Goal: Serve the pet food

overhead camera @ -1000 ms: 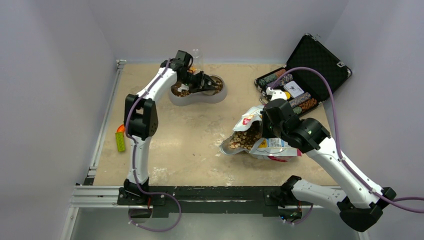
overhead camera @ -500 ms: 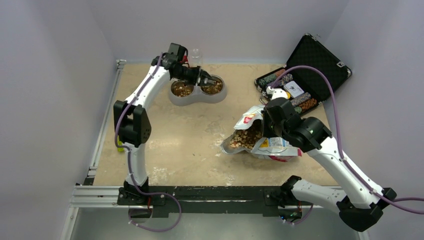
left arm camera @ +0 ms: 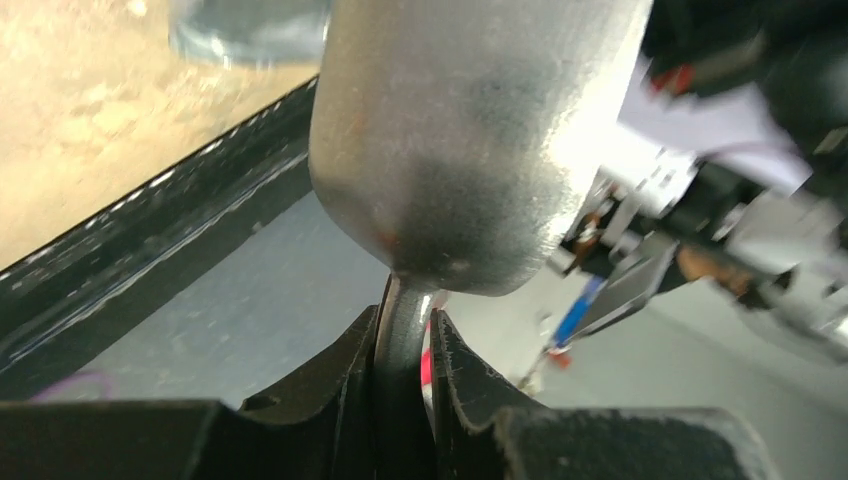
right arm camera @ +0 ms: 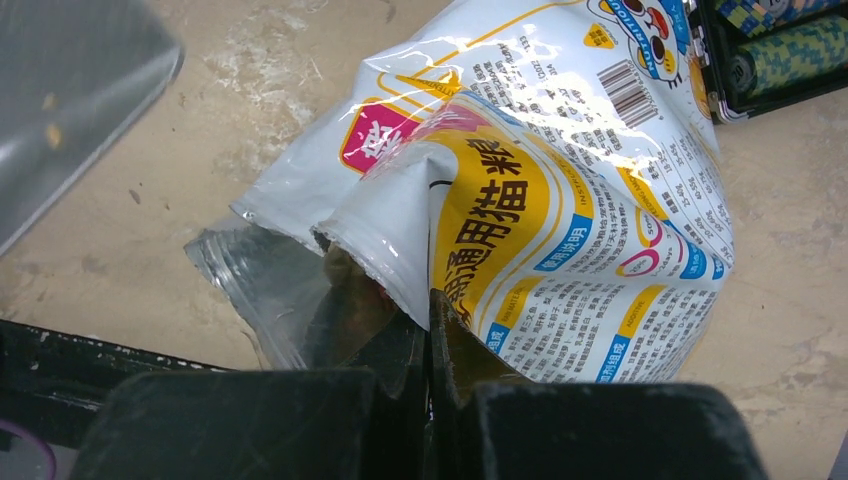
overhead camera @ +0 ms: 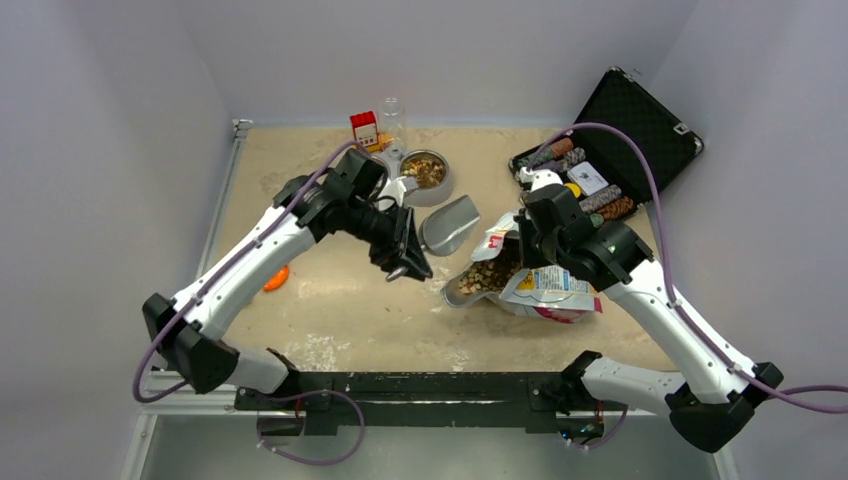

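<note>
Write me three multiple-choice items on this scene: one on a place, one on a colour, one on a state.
1. Where is the metal scoop?
A. Between the bowl and the mouth of the bag
B. In the chip case
C. On the base rail

2. What colour is the small box at the table's far edge?
A. Green
B. Red
C. Blue

3. What is the right gripper doing?
A. Hanging open
B. Holding the scoop
C. Shut on the bag's edge

Answers:
1 A: the top view shows it there, its handle clamped in the left gripper.
2 B: its face is red.
3 C: the right wrist view shows the fingers pinching the bag film.
</note>
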`<state>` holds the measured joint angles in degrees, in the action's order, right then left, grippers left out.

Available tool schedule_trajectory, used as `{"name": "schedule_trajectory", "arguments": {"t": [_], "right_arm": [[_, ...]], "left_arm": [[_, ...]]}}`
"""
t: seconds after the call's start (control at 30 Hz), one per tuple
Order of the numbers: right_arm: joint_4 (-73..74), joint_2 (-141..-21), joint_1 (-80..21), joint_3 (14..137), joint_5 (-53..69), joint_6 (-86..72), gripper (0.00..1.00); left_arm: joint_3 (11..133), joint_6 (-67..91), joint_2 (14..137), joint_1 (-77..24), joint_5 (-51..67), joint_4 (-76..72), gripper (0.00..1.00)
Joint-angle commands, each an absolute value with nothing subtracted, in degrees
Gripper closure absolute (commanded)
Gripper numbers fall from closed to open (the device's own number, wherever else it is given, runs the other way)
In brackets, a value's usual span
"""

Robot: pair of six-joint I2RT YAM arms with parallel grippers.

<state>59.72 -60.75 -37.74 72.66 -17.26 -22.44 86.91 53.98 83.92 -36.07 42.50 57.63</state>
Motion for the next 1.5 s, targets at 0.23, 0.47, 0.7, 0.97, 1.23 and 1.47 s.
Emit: {"name": "schedule_trajectory", "arguments": {"t": [0.23,0.47,0.7,0.97,1.23,1.47], "right_arm": [[54.13,-63.52,-37.07,80.51,-15.06,-19.08,1.0],[53.85,-61.32,-37.03,79.66,-11.67,-20.31,1.0],[52.29,-57.75,-37.13,75.62,-8.84,-21.85,1.0],[52.13,-57.14,-37.12,74.95,-8.85,-22.24,1.0],[51.65,-56.34,-37.16,73.11,-8.3,-22.09,1.0],[51.45,-56.31,-37.17,73.18,-7.52,-22.58,1.0]], "left_arm": [[78.43,38.68,67.26,-45.7,36.64,67.04,1.0],[85.78,39.5,77.16,-50.96,30.21,65.77,1.0],[92.22,39.78,88.09,-51.18,24.77,68.35,1.0],[92.82,41.01,97.05,-51.73,29.65,74.04,1.0],[71.19,80.1,94.48,-48.71,55.58,32.45,1.0],[63.99,103.96,96.79,-48.2,54.05,13.75,1.0]]}}
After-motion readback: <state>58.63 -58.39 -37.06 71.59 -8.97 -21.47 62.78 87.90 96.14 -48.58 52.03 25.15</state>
